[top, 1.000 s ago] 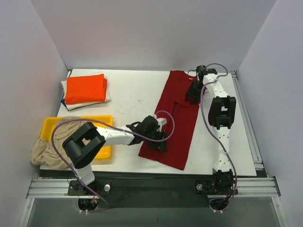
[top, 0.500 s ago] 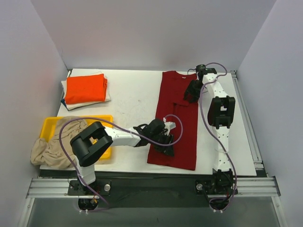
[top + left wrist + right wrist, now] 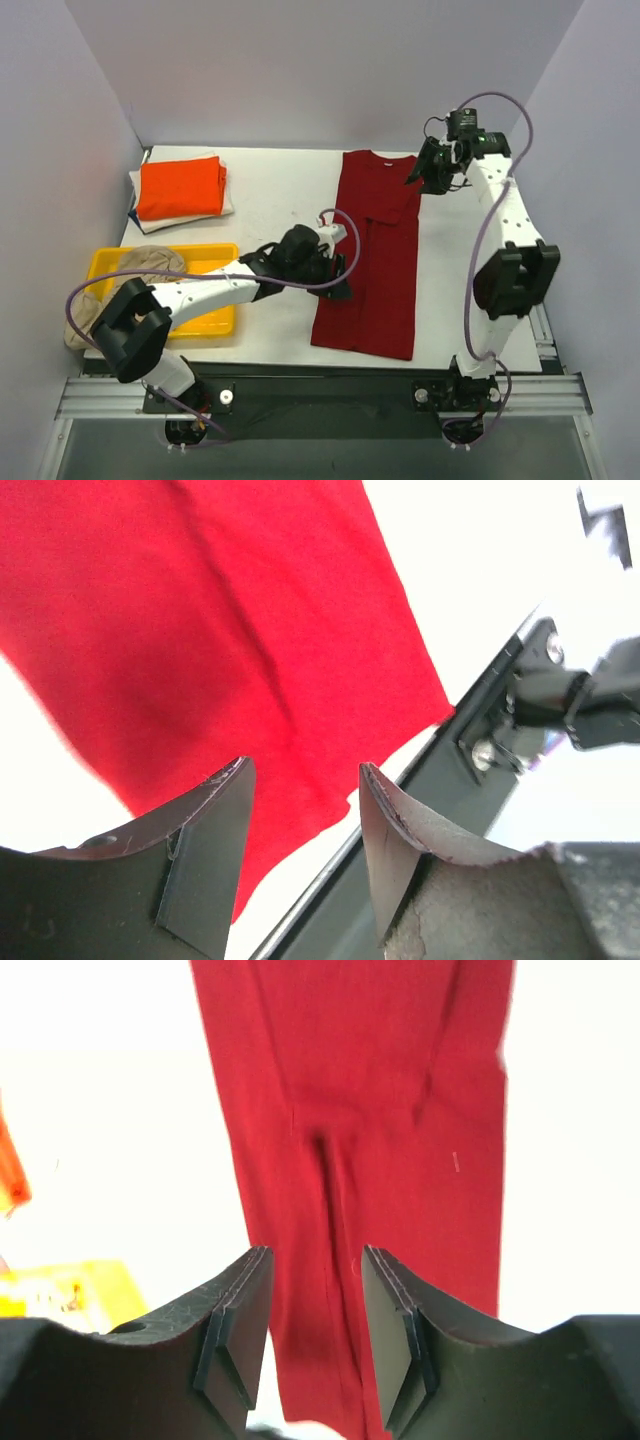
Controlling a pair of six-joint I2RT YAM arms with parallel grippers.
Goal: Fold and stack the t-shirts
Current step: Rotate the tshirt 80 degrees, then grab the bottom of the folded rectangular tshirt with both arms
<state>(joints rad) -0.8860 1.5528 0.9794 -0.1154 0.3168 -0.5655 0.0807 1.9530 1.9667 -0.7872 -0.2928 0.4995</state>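
Note:
A dark red t-shirt (image 3: 375, 260) lies flat on the table, folded lengthwise into a long strip, collar at the far end. My left gripper (image 3: 338, 280) hovers at the strip's left edge near its middle; the left wrist view shows it open (image 3: 305, 770) and empty, with the red cloth (image 3: 200, 630) beyond. My right gripper (image 3: 425, 172) is raised off the strip's far right corner, open (image 3: 316, 1252) and empty, the red shirt (image 3: 380, 1110) below. A folded orange t-shirt (image 3: 180, 187) tops a stack at the far left. A beige t-shirt (image 3: 100, 310) hangs over the tray's left end.
A yellow tray (image 3: 215, 255) sits at the near left. White and blue cloth edges show under the orange shirt. The table's dark front rail (image 3: 480, 750) runs just past the red shirt's hem. Grey walls enclose three sides.
Both grippers have come off the red shirt. The left one pulled back from the near hem toward the strip's middle; the right arm lifted up and away to the right. The shirt lies straightened.

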